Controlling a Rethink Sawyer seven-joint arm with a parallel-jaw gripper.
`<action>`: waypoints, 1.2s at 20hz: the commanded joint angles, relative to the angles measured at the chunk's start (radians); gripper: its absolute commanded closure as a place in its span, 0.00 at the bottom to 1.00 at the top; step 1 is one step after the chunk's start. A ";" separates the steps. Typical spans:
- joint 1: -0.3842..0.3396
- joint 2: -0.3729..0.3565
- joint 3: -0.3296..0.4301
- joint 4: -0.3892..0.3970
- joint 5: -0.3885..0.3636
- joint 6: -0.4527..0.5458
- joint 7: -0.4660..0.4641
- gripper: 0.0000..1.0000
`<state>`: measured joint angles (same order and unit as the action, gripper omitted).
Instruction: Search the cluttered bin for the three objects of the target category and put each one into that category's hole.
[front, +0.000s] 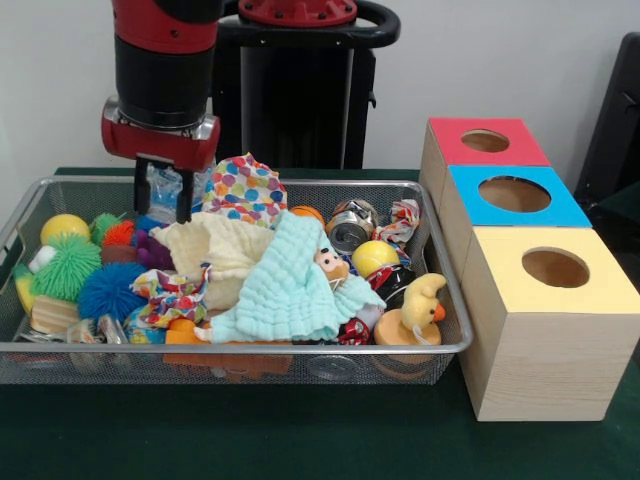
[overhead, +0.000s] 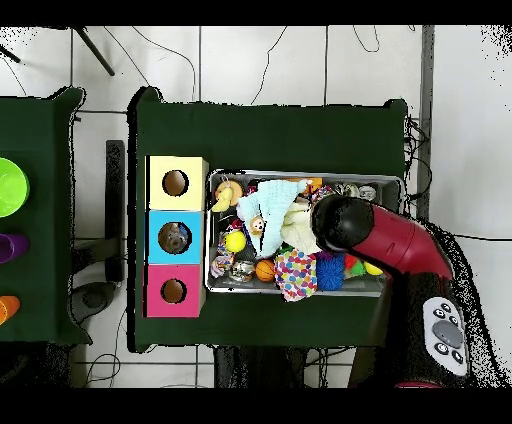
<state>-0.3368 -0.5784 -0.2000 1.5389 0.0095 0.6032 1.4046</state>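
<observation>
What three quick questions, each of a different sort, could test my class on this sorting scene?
1. True or false: the pale wooden cube box with the blue top stands between the red-topped box and the yellow-topped box.
2. The black gripper hangs over which end of the silver wire mesh bin? A: beside the boxes. B: away from the boxes.
3. What colour is the duck toy?
Key: 1 true; 2 B; 3 yellow.
</observation>
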 joint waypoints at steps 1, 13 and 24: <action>0.020 -0.028 0.023 0.142 0.046 -0.086 0.273 1.00; 0.019 -0.023 0.021 0.133 0.053 -0.078 0.263 1.00; 0.016 -0.022 0.025 0.132 0.053 -0.078 0.264 1.00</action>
<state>-0.3184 -0.6055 -0.2084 1.5926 0.0317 0.5681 1.4430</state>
